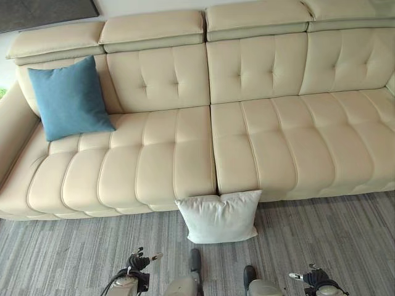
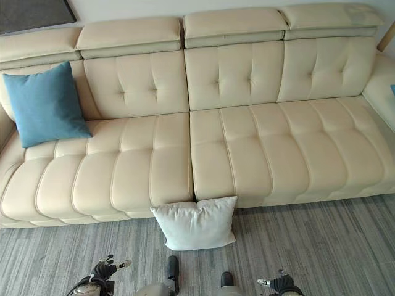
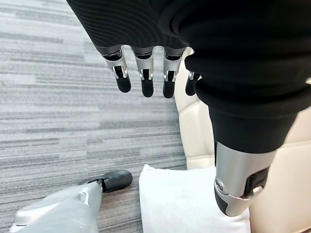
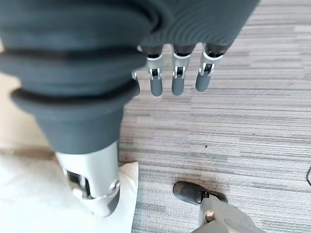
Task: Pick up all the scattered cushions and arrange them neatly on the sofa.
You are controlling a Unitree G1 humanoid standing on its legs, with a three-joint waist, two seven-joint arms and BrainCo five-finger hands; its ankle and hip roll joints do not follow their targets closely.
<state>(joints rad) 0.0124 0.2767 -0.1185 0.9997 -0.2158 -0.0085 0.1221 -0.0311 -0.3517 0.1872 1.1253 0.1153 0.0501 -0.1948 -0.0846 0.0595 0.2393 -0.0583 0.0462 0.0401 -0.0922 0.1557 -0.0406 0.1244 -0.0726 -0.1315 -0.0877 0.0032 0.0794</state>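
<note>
Grey striped carpet (image 1: 345, 246) runs along the foot of a long cream leather sofa (image 1: 179, 154), the setting for a tidying job that has one cushion left to lift. Nearest the camera, at the bottom of the head views, the left hand (image 3: 143, 73) and the right hand (image 4: 175, 77) hang low over the carpet on either side of the cushion, each with fingers straight and relaxed and nothing in its grasp, which suggests the reach for the next cushion has not yet begun. Just beyond them, a white cushion (image 1: 219, 217) stands on the carpet, leaning against the front edge of the sofa about where the two seat sections meet; it appears to be the only scattered one in view, and its soft, slack cover will probably need a grasp from both sides to lift cleanly. Farther back, a blue cushion (image 1: 69, 98) is propped upright against the backrest at the sofa's left end beside the armrest, seemingly already in its place, leaving the wide seats to its right free for the white one.
</note>
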